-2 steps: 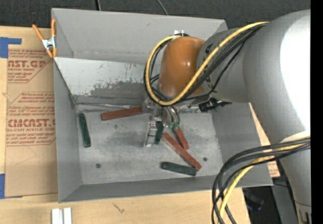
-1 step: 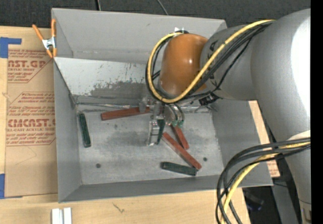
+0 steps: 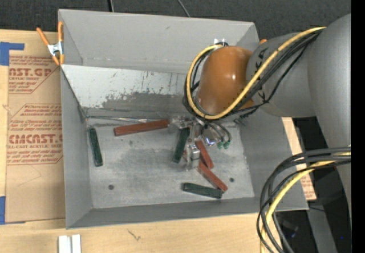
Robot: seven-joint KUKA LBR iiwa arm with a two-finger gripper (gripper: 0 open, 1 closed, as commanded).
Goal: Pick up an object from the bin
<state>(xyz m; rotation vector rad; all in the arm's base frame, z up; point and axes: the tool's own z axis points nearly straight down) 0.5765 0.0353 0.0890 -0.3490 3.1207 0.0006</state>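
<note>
**A:** Where are the fingers (image 3: 194, 148)?

**B:** Low in the bin (image 3: 154, 41), close to its floor. They're under the orange cover (image 3: 221, 80), with the yellow-and-black cables (image 3: 251, 84) looped round it.

**A:** Wide or narrow?

**B:** Cannot tell. The cover and wrist hide most of them, and only a bit of metal shows.

**A:** What's nearest?

**B:** Two sticks. The near green stick (image 3: 180, 147), a dark one, lies close along the left side of the fingers, touching or nearly so. The short red-brown stick (image 3: 205, 157) is just to their right, slanting away from them. The fingers sit between the two. I can't say whether either is gripped.

**A:** Anything else close by?

**B:** The lower red-brown stick (image 3: 213, 180) lies just beyond the short one, on the same slant, and their ends look as if they meet. Past that, nearest the front wall, is the low green stick (image 3: 201, 190), lying flat and almost crosswise.

**A:** And to the left?

**B:** The long red-brown stick (image 3: 141, 127) lies near the back wall. Its right end points toward the fingers and stops short of them. The far green stick (image 3: 94, 146) is well apart from the fingers, alone by the left wall.

**A:** Is it a heap?

**B:** No. The sticks are loose and scattered, bunched only around the fingers.
</note>
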